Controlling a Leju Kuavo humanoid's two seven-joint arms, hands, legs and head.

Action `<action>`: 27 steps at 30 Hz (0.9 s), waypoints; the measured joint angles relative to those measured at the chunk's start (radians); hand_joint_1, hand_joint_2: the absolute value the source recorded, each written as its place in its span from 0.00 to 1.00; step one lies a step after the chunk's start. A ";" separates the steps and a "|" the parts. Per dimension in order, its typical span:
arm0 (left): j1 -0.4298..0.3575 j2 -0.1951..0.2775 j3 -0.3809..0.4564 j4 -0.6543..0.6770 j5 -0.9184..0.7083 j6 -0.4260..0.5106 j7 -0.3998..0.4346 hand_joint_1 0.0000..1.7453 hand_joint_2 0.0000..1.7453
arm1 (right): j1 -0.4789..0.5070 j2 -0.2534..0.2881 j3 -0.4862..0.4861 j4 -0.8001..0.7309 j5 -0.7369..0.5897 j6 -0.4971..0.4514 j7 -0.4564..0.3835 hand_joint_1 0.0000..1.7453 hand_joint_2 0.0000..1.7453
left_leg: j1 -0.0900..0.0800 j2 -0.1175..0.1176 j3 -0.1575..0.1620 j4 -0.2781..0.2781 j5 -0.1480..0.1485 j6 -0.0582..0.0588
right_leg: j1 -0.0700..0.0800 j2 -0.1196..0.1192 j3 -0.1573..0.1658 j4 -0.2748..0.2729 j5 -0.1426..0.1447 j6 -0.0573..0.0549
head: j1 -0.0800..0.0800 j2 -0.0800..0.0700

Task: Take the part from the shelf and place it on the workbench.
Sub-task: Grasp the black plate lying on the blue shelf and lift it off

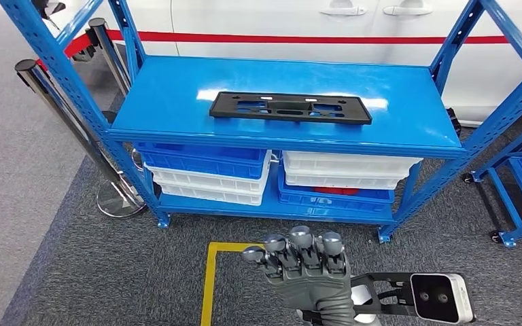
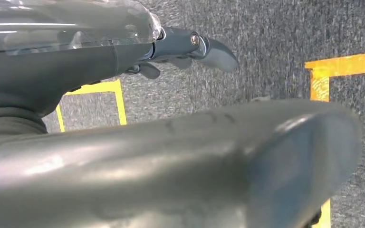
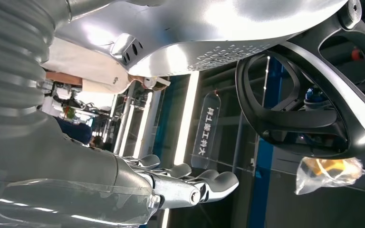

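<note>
Part [image 1: 289,108] lay flat on blue shelf [image 1: 177,102] top deck, approx centred, long side across the view. Looked like a thin black plastic plate w/ cut-outs and slightly flared ends; prob light, stiff but a bit flexy, low profile so hard to get under. Best bet: pinch a long edge or hook through a slot near mid-length.

Right hand [image 1: 304,268] was raised below the shelf front, nothing held, fingers [image 1: 300,239] extended and slightly apart. Left hand [image 2: 190,47] hung over floor, empty; finger spread couldn't be told.
</note>
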 joint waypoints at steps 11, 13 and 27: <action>0.006 0.001 0.003 0.001 0.021 0.005 -0.025 0.00 0.00 | -0.001 0.000 0.000 0.004 0.000 0.004 0.000 0.00 1.00 | 0.038 0.001 0.000 0.015 0.000 -0.045 | -0.016 -0.004 0.006 0.004 -0.006 0.018 | -0.005 0.000; 0.007 0.001 0.003 0.001 0.021 0.005 -0.025 0.00 0.00 | -0.002 0.000 0.001 0.004 0.000 0.004 0.000 0.00 1.00 | 0.033 -0.002 0.006 -0.001 -0.002 -0.030 | -0.014 -0.003 0.003 0.007 -0.006 0.029 | -0.003 0.000; 0.007 0.000 0.004 0.002 0.014 0.010 -0.003 0.00 0.00 | -0.002 0.000 0.001 0.003 0.000 0.002 0.000 0.00 1.00 | 0.015 -0.004 0.010 -0.006 -0.001 0.001 | -0.007 0.000 -0.015 0.026 0.000 0.021 | -0.003 0.000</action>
